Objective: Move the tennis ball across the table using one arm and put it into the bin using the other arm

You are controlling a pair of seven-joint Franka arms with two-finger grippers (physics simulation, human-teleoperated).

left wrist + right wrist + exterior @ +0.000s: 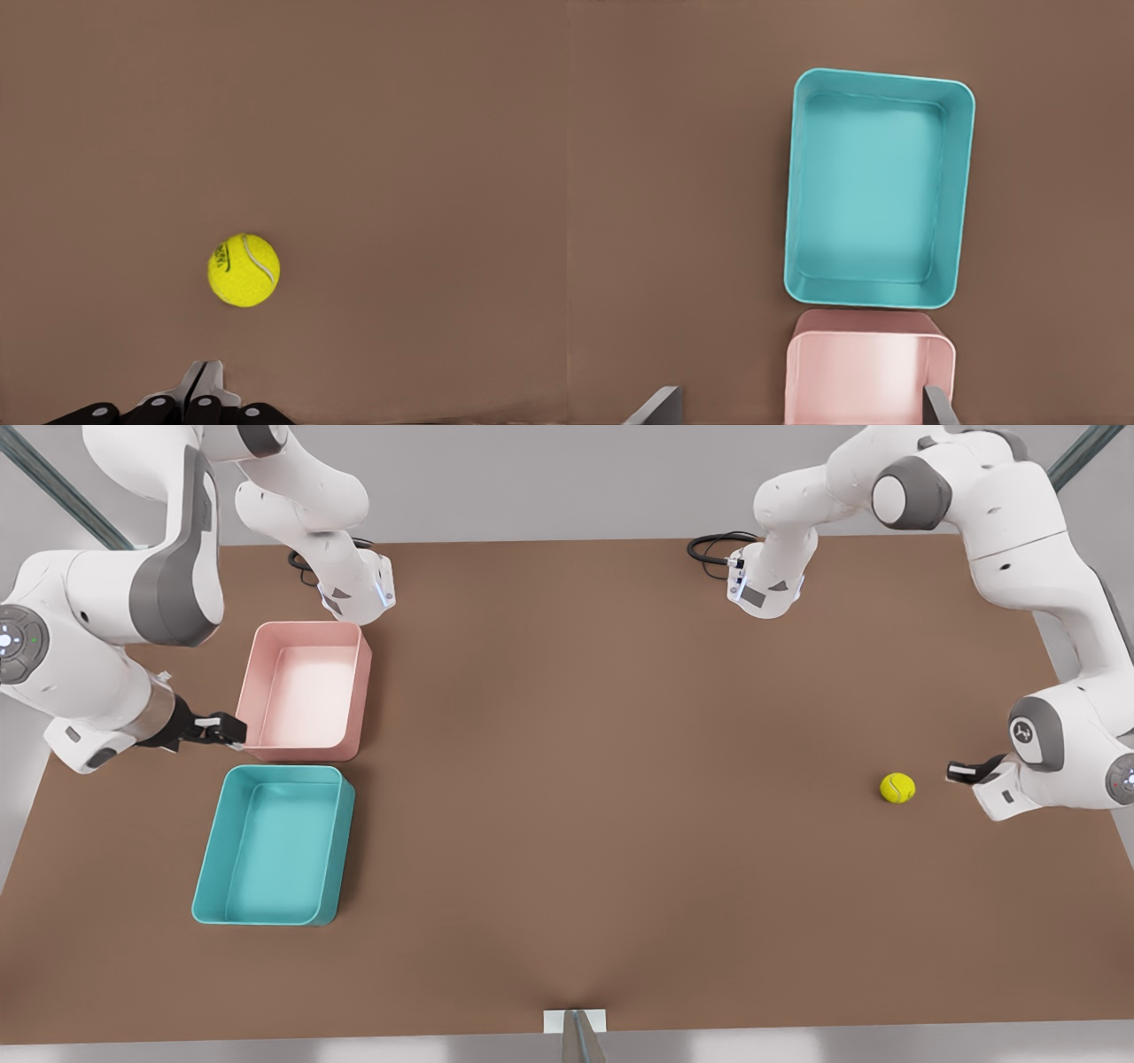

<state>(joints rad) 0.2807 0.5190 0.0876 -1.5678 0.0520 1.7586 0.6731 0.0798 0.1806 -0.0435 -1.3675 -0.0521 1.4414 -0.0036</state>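
Brown surface [567,797] with 2 Franka arms. The tennis ball [897,787] rests at the front view's right, just beside the left tool [955,771], whose fingers are pressed together, likely ready to push it. The right tool [232,729], fingers spread, waits by the pink tub [306,755] and teal bin [209,868], seemingly to receive it

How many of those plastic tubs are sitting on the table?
2. The pink tub and the teal bin sit side by side, apart, toward the front view's left of the table; both look empty. Nothing seems to hide a third.
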